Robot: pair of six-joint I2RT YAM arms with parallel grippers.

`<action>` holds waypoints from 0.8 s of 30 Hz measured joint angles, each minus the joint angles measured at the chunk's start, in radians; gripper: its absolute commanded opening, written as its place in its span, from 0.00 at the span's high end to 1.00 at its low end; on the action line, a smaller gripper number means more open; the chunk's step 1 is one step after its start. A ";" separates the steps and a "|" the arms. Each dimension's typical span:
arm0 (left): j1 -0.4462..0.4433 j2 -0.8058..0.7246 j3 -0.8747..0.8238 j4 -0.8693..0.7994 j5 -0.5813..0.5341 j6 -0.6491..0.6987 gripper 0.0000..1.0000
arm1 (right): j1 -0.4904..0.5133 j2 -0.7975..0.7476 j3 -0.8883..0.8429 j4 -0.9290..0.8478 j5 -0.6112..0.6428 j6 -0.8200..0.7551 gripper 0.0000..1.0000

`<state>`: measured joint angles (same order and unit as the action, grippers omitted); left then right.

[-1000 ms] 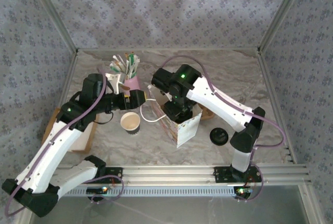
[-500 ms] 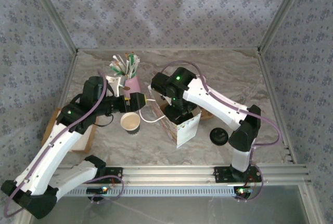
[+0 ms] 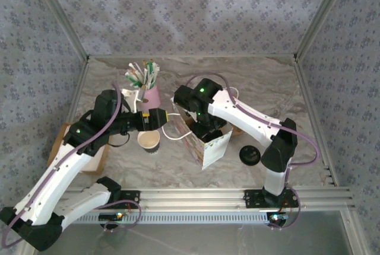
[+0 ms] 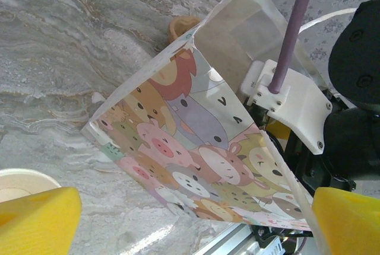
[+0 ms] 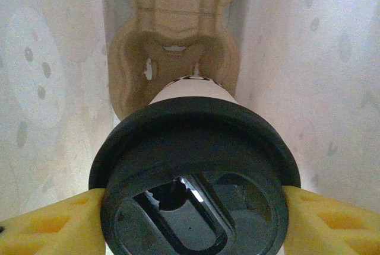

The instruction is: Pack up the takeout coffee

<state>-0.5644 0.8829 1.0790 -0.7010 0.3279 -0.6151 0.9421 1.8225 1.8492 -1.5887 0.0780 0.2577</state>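
My right gripper (image 5: 193,222) is shut on a lidded coffee cup (image 5: 193,166), its yellow fingers (image 5: 50,225) pressed against both sides of the black lid. The cup hangs inside the paper bag (image 3: 209,146), above a brown cup carrier (image 5: 172,47) on the bag's floor. In the top view my right gripper (image 3: 205,129) reaches down into the bag's mouth. My left gripper (image 3: 158,118) stands open just left of the bag, by its white handle. The left wrist view shows the cartoon-animal bag (image 4: 196,148) between the wide yellow fingertips (image 4: 35,219), untouched.
An open paper cup (image 3: 148,139) stands below my left gripper. A loose black lid (image 3: 250,155) lies right of the bag. A pink holder of sticks and straws (image 3: 144,83) stands at the back left. A cardboard box (image 3: 59,142) sits at the left edge.
My right arm has sunk a little deeper into the bag with the cup. My left gripper has drifted slightly toward the bag, still open.
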 measured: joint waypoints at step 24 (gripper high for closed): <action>-0.080 -0.019 -0.023 0.001 -0.024 -0.008 0.07 | -0.015 -0.039 -0.100 0.098 -0.023 -0.004 0.32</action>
<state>-0.6449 0.8642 1.0561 -0.7002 0.3042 -0.6228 0.9268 1.7832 1.7489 -1.4910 0.0555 0.2539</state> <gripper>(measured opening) 0.958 0.681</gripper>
